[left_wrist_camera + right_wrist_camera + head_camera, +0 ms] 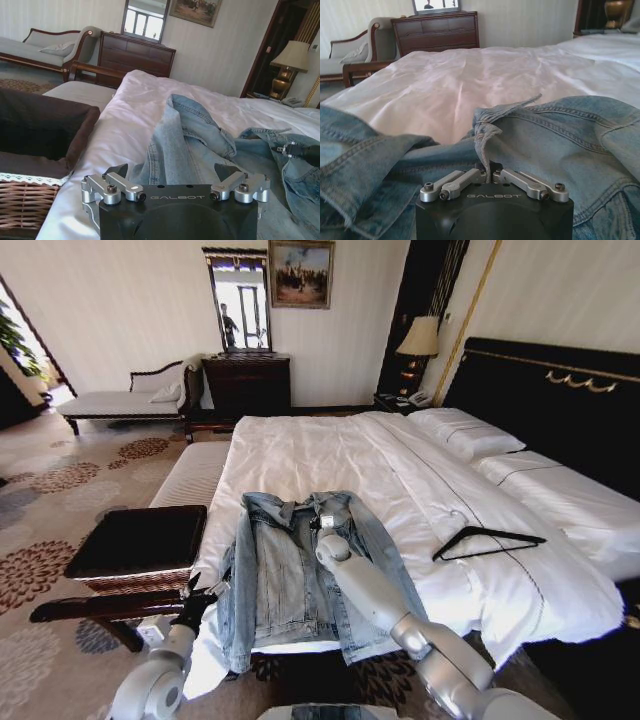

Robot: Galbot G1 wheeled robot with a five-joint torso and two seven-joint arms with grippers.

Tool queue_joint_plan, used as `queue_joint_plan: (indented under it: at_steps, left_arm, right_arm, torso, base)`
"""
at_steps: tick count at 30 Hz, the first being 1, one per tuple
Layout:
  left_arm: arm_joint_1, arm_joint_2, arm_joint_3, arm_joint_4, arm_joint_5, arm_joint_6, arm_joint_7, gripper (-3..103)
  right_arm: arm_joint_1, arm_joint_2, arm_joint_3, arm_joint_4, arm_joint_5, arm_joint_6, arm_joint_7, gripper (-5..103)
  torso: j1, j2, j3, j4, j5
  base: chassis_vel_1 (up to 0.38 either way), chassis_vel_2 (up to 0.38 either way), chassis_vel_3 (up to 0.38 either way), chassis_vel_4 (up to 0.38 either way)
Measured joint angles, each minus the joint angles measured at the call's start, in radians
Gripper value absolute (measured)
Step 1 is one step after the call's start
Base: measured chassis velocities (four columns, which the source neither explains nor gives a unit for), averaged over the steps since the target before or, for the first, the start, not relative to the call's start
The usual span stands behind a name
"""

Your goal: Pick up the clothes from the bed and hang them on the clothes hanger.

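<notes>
The light-blue denim clothes lie spread open, collar away from me, at the foot of the white bed. My right gripper rests on the collar, and in the right wrist view it is shut on a raised fold of the clothes. At the bed's near left corner, my left gripper sits just beside the jacket's sleeve. It is open, with the clothes lying just beyond its fingers. The black clothes hanger lies flat on the sheet to the right of the jacket.
A wicker basket with a dark liner stands on a wooden bench left of the bed. A chaise lounge and dark dresser line the far wall. Pillows and the black headboard are at right, a lamp beyond.
</notes>
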Motion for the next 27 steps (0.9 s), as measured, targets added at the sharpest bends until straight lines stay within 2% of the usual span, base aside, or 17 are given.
queue_joint_plan:
  at_steps: [2,3,4,6,10,24,25,27]
  left_arm:
    - [0.000,0.000,0.008,-0.002,0.005,0.000,-0.001,99]
    - [0.000,0.000,0.008,-0.002,0.005,0.000,-0.001,99]
    - [-0.001,0.000,0.017,-0.005,0.008,0.000,-0.002,99]
    - [-0.006,0.004,0.027,-0.006,0.009,0.001,-0.005,100]
    - [-0.014,0.009,0.041,-0.006,0.012,0.002,-0.008,100]
    - [-0.025,0.023,0.073,-0.009,0.023,0.006,-0.017,100]
    - [-0.031,0.029,0.078,-0.009,0.021,0.007,-0.018,100]
    - [-0.054,0.044,0.091,-0.006,0.004,0.014,-0.026,100]
  right_arm:
    - [0.006,-0.011,0.018,0.002,0.061,-0.002,0.000,1]
    - [0.006,-0.011,0.018,0.002,0.061,-0.002,0.000,1]
    - [0.016,-0.027,0.043,-0.005,0.128,-0.005,0.000,1]
    - [0.027,-0.038,0.072,-0.024,0.174,-0.006,-0.004,1]
    - [0.043,-0.048,0.113,-0.051,0.217,-0.008,-0.006,1]
    - [-0.005,-0.097,0.177,-0.056,0.200,-0.014,-0.013,1]
    - [-0.005,-0.098,0.175,-0.056,0.191,-0.015,-0.019,-2]
    - [-0.004,-0.101,0.164,-0.063,0.160,-0.015,-0.034,7]
  torso:
    - [0.000,0.000,0.000,0.0000,0.0000]
    - [0.000,0.000,0.000,0.0000,0.0000]
    - [0.000,0.000,0.000,0.0000,0.0000]
    - [0.000,0.000,0.000,-0.0002,0.0001]
    - [0.000,0.000,0.000,0.0000,0.0001]
    - [0.000,0.000,0.000,0.0000,0.0000]
    - [0.000,0.000,0.000,-0.0001,0.0000]
    - [0.000,0.000,0.000,0.0000,-0.0001]
  base:
    - [0.000,0.000,0.000,0.000]
    - [0.000,0.000,0.000,0.000]
    - [0.000,0.000,0.000,0.000]
    - [0.000,0.000,0.000,0.000]
    - [0.000,0.000,0.000,0.000]
    - [0.000,0.000,0.000,0.000]
    - [0.000,0.000,0.000,0.000]
    - [0.000,0.000,0.000,0.000]
